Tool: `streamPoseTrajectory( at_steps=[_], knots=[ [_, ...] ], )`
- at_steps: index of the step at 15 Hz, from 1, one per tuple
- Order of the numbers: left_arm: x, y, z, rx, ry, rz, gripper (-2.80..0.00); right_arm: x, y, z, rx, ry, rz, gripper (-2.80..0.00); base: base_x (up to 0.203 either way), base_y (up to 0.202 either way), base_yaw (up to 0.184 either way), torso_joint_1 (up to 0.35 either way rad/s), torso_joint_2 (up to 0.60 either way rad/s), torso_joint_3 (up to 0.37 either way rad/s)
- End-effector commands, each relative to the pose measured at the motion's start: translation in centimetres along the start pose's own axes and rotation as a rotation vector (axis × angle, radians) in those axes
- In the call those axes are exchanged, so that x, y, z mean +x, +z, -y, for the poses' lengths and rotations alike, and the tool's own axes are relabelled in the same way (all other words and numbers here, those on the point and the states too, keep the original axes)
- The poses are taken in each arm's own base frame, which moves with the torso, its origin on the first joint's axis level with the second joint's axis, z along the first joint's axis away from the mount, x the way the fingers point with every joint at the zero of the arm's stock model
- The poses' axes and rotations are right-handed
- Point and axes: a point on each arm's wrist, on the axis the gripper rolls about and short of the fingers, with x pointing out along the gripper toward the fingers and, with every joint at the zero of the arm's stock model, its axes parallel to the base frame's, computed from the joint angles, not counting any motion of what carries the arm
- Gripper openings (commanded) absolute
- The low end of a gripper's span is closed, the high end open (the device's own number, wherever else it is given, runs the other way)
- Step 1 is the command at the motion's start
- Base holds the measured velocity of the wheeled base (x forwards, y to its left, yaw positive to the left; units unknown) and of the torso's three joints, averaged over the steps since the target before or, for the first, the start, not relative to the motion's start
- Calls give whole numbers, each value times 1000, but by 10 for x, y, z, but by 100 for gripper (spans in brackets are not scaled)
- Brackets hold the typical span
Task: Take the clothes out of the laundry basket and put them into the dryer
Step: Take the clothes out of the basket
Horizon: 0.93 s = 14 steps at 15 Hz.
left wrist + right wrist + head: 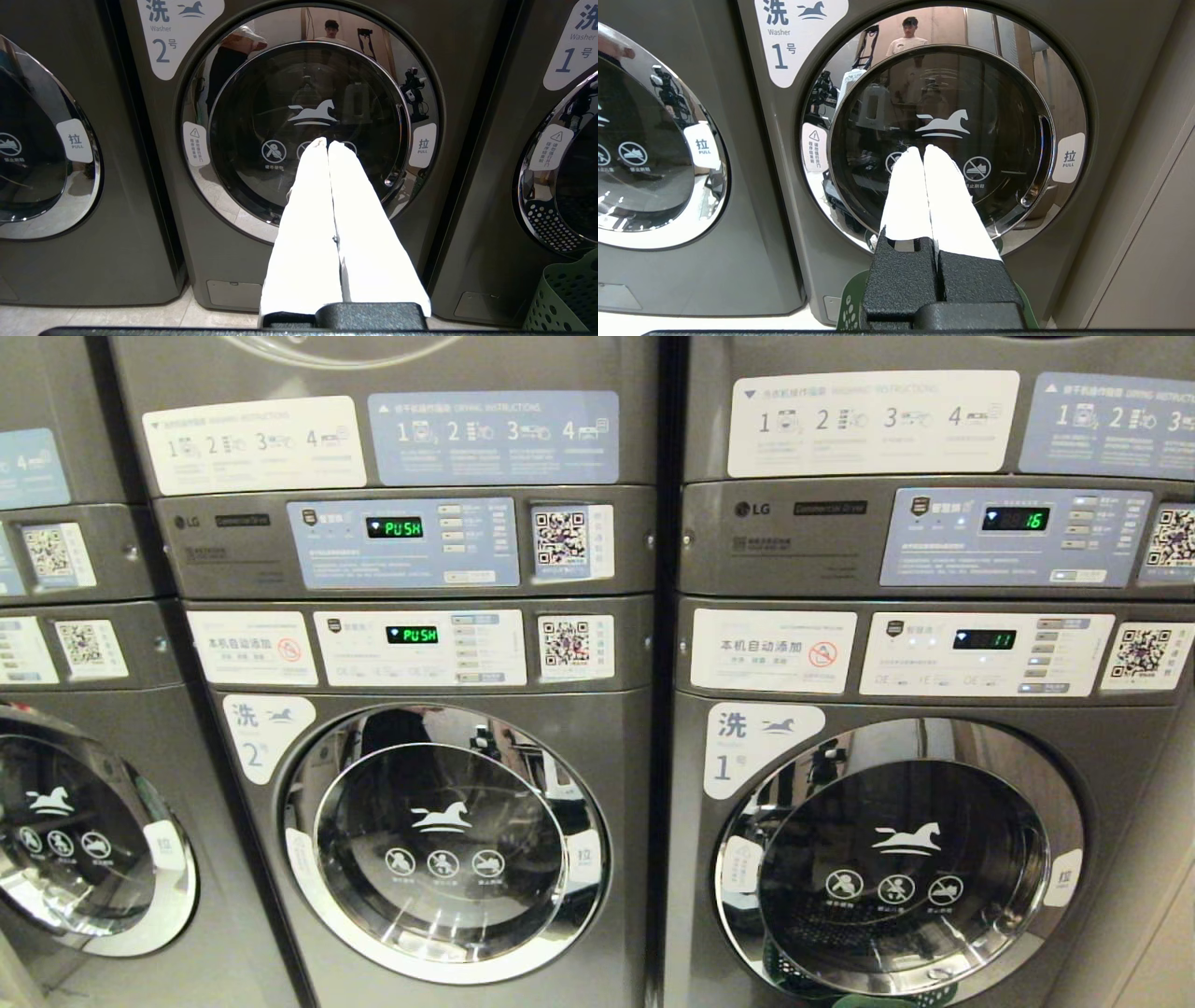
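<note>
Two LG machines [429, 709], labelled Washer 2 and 1, face both empty, closed hands [328, 144].

Green perforated laundry basket [567, 298] on the floor, right against the front of machine no. 1 [1111, 56], below its door [943, 140]. Door closed. Clothes not visible.

Tiled floor [93, 319], washers [299, 261], green basket [567, 298]

brushed grey metal washers [420, 933], glossy chrome door rings [446, 714], dark shiny glass [439, 854], perforated green plastic basket [567, 298], matt white fingers [306, 224].
</note>
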Motion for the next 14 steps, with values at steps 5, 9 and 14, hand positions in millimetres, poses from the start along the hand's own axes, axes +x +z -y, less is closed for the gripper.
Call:
streamPoseTrajectory(
  at_steps=[5, 9, 14],
  knots=[
    [0, 0, 0, 0, 0, 0, -280, 0, 0, 0, 2, 0, 2, -280, 0, 0, 0, 0, 0, 0],
    [0, 0, 0, 0, 0, 1, -280, 0, 0, 0, 0, 0, 2, -280, 0, 0, 0, 3, 1, -88],
    [0, 0, 0, 0, 0, 1, -280, 0, 0, 0, 2, 0, 2, -280, 0, 0, 0, 1, 2, -191]
  ],
)
